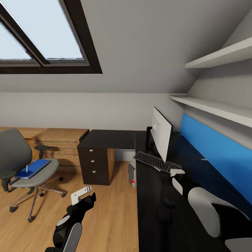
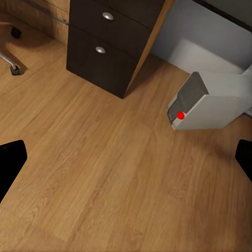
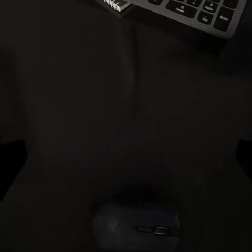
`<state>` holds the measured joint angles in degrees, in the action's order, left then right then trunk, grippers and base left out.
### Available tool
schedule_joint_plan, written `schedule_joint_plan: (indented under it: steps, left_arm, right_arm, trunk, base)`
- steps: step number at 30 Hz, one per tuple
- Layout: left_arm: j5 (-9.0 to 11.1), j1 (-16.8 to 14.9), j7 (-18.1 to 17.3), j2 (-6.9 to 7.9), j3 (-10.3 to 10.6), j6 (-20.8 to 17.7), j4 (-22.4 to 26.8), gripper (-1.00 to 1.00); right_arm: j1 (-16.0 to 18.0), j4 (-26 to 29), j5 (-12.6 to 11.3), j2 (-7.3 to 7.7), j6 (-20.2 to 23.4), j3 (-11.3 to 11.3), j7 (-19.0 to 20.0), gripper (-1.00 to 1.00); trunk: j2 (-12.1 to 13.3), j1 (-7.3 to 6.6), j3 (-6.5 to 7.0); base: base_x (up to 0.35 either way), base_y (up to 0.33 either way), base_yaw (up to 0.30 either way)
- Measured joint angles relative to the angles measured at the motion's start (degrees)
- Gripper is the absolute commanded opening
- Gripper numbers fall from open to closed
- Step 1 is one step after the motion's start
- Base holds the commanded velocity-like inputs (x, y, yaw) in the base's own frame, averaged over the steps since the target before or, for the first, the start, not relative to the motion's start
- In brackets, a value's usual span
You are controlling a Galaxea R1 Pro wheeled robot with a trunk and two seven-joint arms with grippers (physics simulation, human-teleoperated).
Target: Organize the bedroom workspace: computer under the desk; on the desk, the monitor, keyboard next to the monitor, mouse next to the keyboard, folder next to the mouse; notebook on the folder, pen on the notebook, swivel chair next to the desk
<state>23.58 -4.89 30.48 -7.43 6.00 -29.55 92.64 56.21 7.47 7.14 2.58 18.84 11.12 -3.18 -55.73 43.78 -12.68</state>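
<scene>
Lying on the desk point(image 3: 79, 105), the mouse point(image 3: 137, 227) sits clear of the released right jaws.

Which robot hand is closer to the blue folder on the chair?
Left. The left hand hangs over the floor, beside the chair holding the blue folder. The right hand is over the desk by the keyboard, farther away.

One swivel chair point(image 1: 24, 164), one monitor point(image 1: 161, 136), one keyboard point(image 1: 156, 161), two wall shelves point(image 1: 224, 56) (white), three drawer knobs point(image 1: 92, 161)
</scene>
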Motion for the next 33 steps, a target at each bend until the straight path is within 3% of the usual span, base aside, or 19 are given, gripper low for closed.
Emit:
schedule_joint_plan:
  steps: [24,33]
  left_arm:
    - [0.0,-0.05,0.0,0.04,0.0,0.02,0.01,1.0]
    - [0.0,0.0,0.0,0.04,0.0,0.0,0.0,1.0]
  right_arm:
    - [0.0,-0.13,0.08,-0.16,0.44,0.0,-0.39,1.0]
    - [0.0,-0.09,0.01,-0.1,3.57,0.0,-0.4,1.0]
  trunk:
    - [-9.64,5.28,-4.32]
    - [-13.25,7.25,-5.93]
  base:
    - [0.0,0.0,0.0]
    - [0.0,0.0,0.0]
